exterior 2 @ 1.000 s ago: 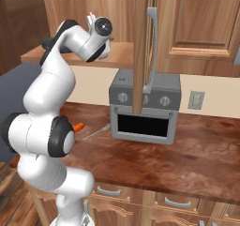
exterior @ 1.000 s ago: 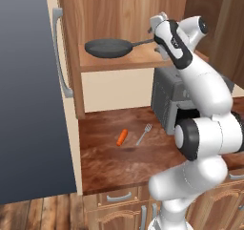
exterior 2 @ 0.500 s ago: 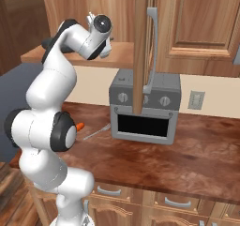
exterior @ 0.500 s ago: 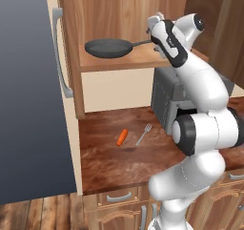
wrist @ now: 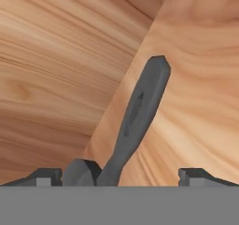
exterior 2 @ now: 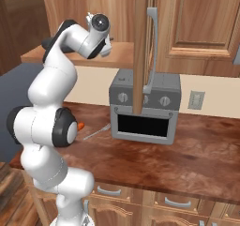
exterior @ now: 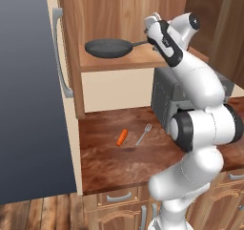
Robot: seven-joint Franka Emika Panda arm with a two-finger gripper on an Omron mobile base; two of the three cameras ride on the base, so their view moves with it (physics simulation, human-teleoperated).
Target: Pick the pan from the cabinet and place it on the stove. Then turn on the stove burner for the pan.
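Resting on the reddish-brown wooden cabinet (exterior: 119, 19) shelf, the dark grey round pan (exterior: 108, 47) lies flat — handle toward my gripper (exterior: 151, 33). I see the jaws spread apart — handle between them, ungrasped.

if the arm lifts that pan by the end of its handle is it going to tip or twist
Probably it will droop: the pan has its wide bowl far from the thin handle, so the weight hangs well out from the gripper. It may also roll in the grip, since the handle looks narrow and smooth. It looks rigid, so no flexing.
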